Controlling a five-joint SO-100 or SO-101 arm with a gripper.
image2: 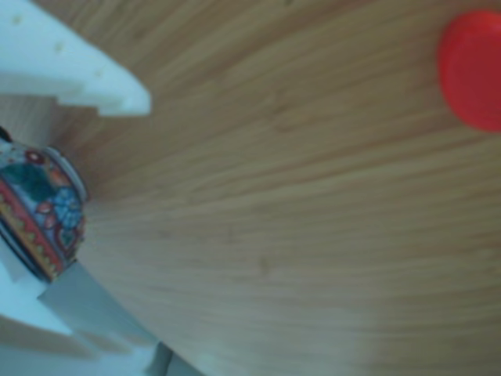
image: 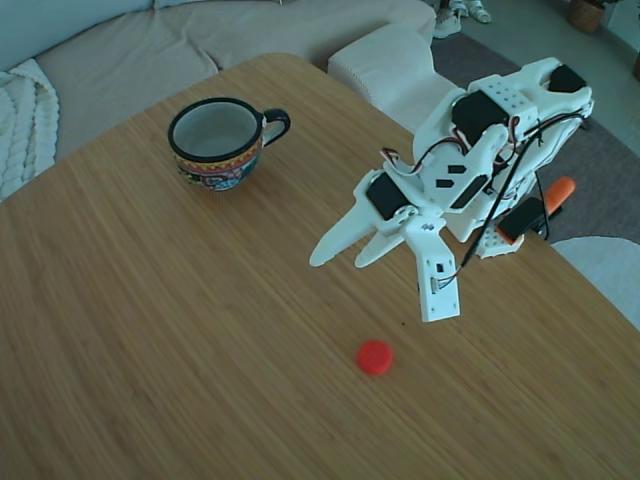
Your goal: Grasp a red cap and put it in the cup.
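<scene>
The red cap (image: 375, 357) lies flat on the wooden table (image: 150, 350), toward the near side. My white gripper (image: 340, 261) hovers above the table, up and slightly left of the cap, open with nothing between its fingers. The cup (image: 220, 143) stands upright at the far left, handle pointing right, and looks empty inside. In the other view the cap (image2: 473, 70) sits at the top right edge. The cup's patterned band (image2: 39, 211) shows at the left between the white fingers (image2: 78, 70).
The arm's white body with an orange piece (image: 555, 195) stands at the table's right edge. A beige sofa (image: 150, 50) with a knitted blanket (image: 25, 120) and a white ottoman (image: 385, 65) lie beyond the far edge. Bare wood stretches between cup and cap.
</scene>
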